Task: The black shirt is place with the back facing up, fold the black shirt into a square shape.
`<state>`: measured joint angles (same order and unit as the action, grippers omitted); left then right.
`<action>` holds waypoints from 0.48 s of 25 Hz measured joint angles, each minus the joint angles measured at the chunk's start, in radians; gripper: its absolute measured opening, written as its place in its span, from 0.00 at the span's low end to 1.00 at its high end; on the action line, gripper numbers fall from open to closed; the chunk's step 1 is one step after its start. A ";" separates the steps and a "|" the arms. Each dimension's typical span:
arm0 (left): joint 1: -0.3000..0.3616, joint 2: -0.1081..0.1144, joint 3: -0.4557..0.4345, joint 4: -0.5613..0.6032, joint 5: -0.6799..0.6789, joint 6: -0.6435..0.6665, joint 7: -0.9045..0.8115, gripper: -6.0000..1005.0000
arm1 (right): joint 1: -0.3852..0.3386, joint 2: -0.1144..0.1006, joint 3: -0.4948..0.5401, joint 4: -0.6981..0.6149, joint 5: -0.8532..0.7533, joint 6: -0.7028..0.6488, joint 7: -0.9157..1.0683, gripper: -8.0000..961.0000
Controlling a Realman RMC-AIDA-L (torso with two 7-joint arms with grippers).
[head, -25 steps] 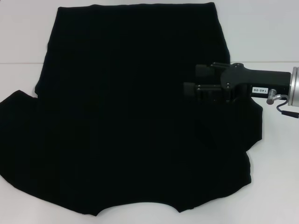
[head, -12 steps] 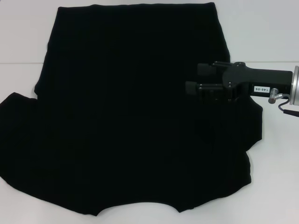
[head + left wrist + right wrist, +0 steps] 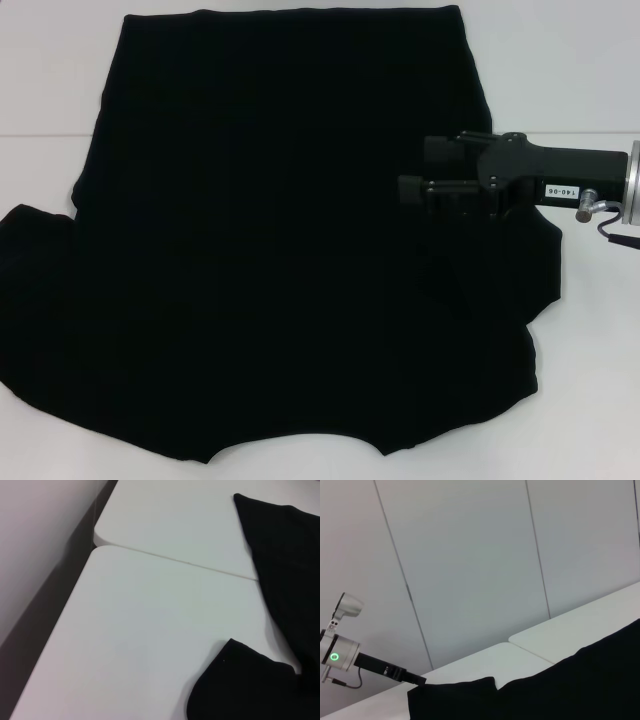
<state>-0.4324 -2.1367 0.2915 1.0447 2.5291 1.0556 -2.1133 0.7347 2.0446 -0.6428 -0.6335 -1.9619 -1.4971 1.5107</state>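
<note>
The black shirt [image 3: 290, 240] was seen spread across the white tabletop [image 3: 40, 80], one sleeve seemingly folded in. The right end effector [image 3: 415, 172], at three o'clock, hovered above it; its fingers were open.

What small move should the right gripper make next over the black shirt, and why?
Probably it should lower onto the fabric near the shirt's right edge to take hold for the next fold. The right gripper hovers over the right part of the black shirt, which lies spread flat on the white table with its right sleeve folded in. Its fingers stand open. The left gripper is off beside the shirt's left sleeve.
</note>
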 joint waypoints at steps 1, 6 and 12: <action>-0.002 0.000 0.001 0.000 0.000 0.001 0.002 0.01 | 0.000 0.000 0.000 0.000 0.000 0.000 0.000 0.86; -0.017 0.006 0.027 -0.002 -0.027 0.008 0.006 0.01 | -0.002 0.001 -0.001 0.000 0.000 0.000 -0.001 0.86; -0.027 0.016 0.036 0.003 -0.133 0.043 0.025 0.01 | -0.009 0.003 0.002 0.000 0.000 -0.004 -0.001 0.86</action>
<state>-0.4596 -2.1208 0.3277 1.0476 2.3961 1.0989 -2.0879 0.7256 2.0479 -0.6411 -0.6335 -1.9620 -1.5009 1.5094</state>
